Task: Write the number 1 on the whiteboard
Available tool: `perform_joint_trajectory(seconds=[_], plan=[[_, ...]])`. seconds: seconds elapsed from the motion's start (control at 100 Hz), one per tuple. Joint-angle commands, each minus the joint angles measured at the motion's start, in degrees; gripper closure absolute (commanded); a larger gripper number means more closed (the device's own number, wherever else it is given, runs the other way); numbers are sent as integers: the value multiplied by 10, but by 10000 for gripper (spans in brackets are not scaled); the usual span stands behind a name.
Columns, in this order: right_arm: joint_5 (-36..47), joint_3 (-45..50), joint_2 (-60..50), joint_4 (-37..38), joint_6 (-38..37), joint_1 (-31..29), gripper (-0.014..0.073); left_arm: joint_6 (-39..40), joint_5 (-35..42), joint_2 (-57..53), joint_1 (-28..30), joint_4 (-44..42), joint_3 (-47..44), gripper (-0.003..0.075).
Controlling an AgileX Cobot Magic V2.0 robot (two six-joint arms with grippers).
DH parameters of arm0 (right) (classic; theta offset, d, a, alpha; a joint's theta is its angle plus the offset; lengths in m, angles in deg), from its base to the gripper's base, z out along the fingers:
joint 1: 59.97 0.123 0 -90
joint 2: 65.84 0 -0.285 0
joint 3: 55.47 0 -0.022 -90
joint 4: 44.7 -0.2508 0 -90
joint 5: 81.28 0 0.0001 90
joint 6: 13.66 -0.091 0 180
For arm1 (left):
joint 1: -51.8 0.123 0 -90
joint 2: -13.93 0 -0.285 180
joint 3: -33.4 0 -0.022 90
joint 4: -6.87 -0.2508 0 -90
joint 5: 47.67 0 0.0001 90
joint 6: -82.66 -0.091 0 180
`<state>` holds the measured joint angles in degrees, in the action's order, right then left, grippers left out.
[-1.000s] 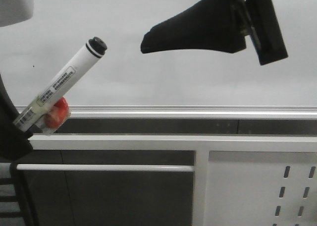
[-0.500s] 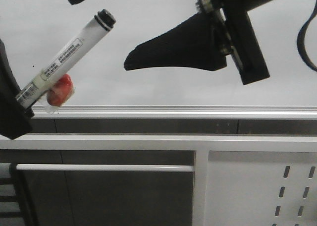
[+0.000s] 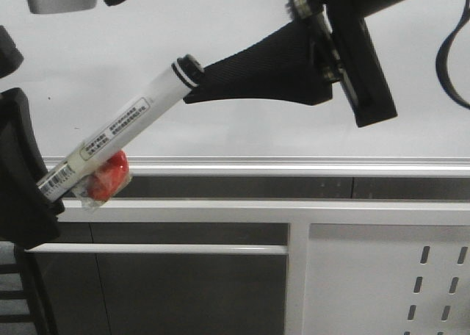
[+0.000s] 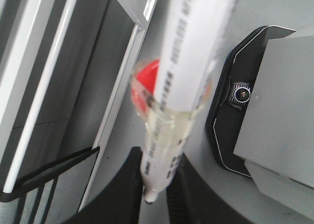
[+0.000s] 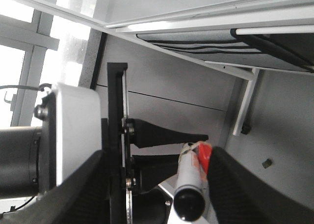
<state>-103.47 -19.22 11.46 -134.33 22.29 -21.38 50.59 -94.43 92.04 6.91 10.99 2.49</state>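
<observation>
The left tool [image 3: 29, 192] is closed around the low end of the marker pen [image 3: 121, 125]. The pen slants up toward the right tool [image 3: 192, 85], with its capped end against one of the fingers. Behind both is the whiteboard [image 3: 242, 133], with no number 1 showing.

The right gripper [image 3: 147, 34] and the marker [image 3: 121, 125] crowded the whiteboard's [image 3: 242, 129] upper part; its lower right stayed open.

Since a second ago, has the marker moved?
Yes. The marker shifted rightward with the left gripper, its cap now meeting the right end effector.
</observation>
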Motion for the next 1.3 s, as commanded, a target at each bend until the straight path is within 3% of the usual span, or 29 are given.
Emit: perform_joint_trajectory(seconds=[0.0,0.25,0.6,0.78,1.29], plan=[[-15,-20,-10,-13,1,1,196,22,14,-11,-4,7,22,739],[-30,-20,-10,-12,1,1,195,74,10,-11,-4,6,52,739],[-18,-20,-10,-12,1,1,198,75,5,1,-4,16,64,739],[12,-20,-10,-12,1,1,265,75,-6,12,-4,18,64,739],[-17,-20,31,-27,1,2,270,75,8,18,-4,21,65,739]])
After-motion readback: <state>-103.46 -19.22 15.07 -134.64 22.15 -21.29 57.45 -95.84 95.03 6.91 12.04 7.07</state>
